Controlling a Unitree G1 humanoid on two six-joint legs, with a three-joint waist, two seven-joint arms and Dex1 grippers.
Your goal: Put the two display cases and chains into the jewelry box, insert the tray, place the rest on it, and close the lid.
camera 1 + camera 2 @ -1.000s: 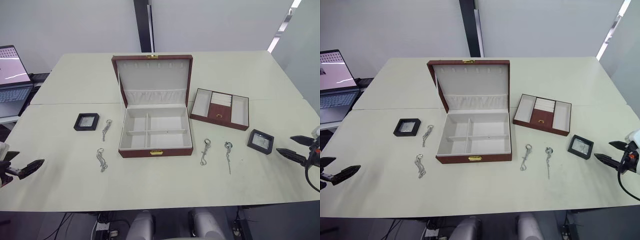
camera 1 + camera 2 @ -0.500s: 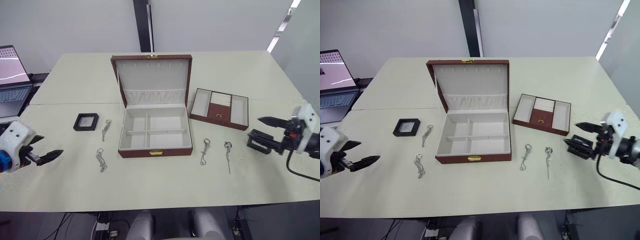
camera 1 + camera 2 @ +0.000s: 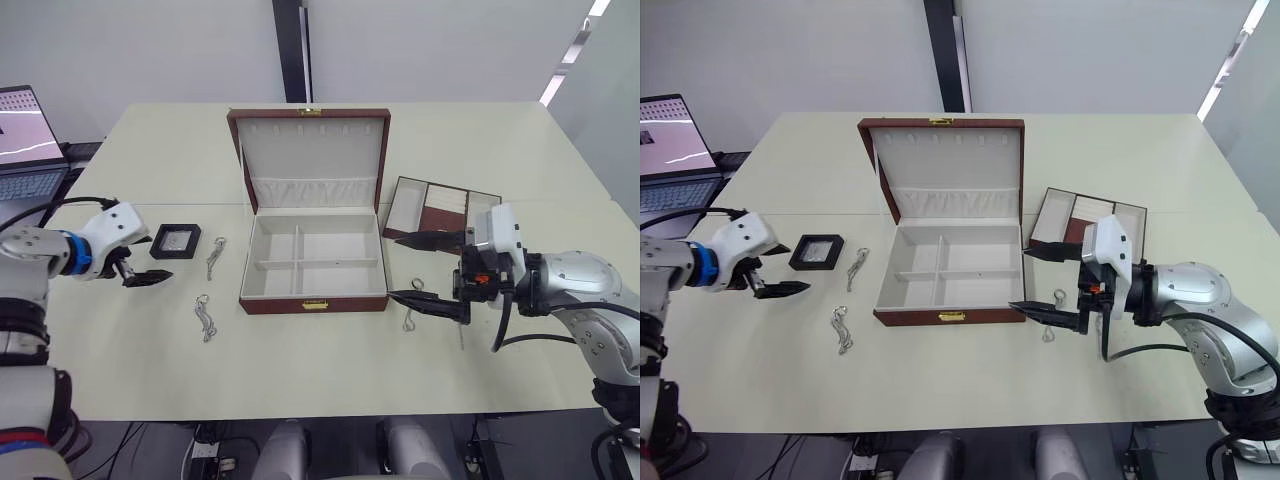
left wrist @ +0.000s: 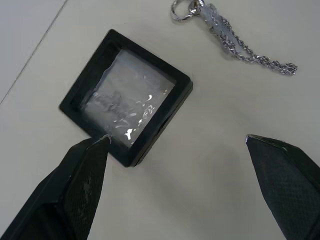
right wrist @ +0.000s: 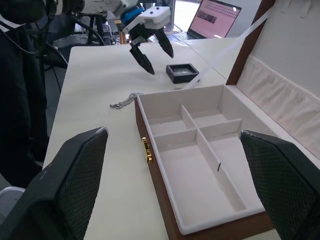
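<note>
Left wrist view: open left fingers (image 4: 80,185) straddle display case (image 4: 127,117) corner; right fingers (image 3: 1040,310) gape beside jewelry box (image 3: 950,318).

White arms, black-fingered pincers

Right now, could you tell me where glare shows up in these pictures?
In the left wrist view, the display case window glints with specular spots; in the right wrist view, the laptop screen glows bright; in the left eye view, a ceiling light strip is overexposed.
</note>
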